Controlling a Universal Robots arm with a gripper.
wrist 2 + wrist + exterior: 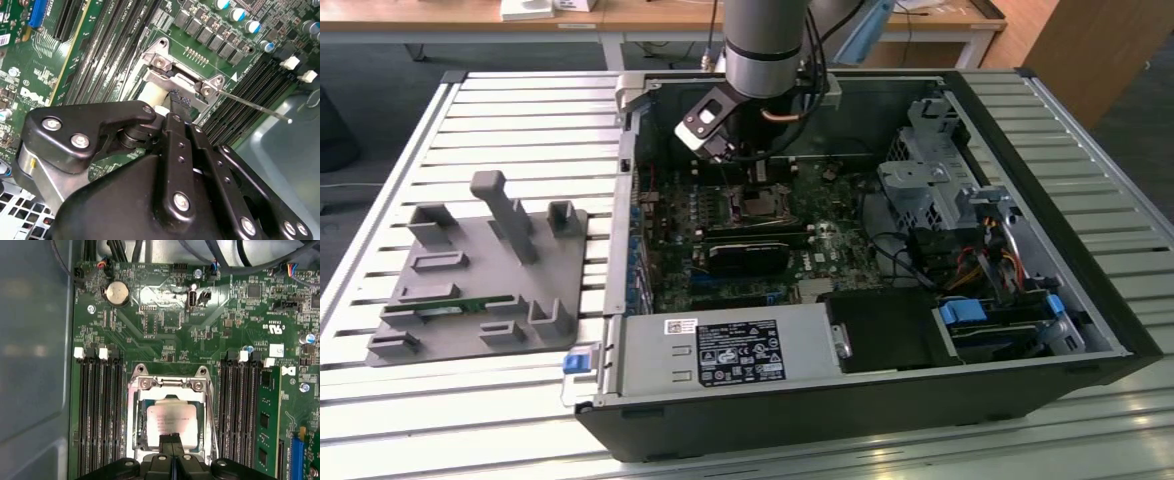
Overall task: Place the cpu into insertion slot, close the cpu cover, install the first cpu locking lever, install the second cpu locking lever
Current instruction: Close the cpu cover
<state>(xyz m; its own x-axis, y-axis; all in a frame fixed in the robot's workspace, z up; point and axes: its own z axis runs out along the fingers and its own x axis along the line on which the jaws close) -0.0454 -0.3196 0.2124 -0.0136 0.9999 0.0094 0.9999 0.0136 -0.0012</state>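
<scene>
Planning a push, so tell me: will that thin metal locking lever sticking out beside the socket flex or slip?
The locking lever is a long thin rod held only at one end, so it will probably flex and spring back. Its smooth, round metal looks apt to slip off a fingertip. Being so slender, it is likely light.

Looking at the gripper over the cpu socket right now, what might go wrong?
The gripper sits close over one edge of the cpu, so uneven force might tilt or scratch it. In the second wrist view a thin locking lever sticks out over the memory slots; the arm could snag it.
</scene>
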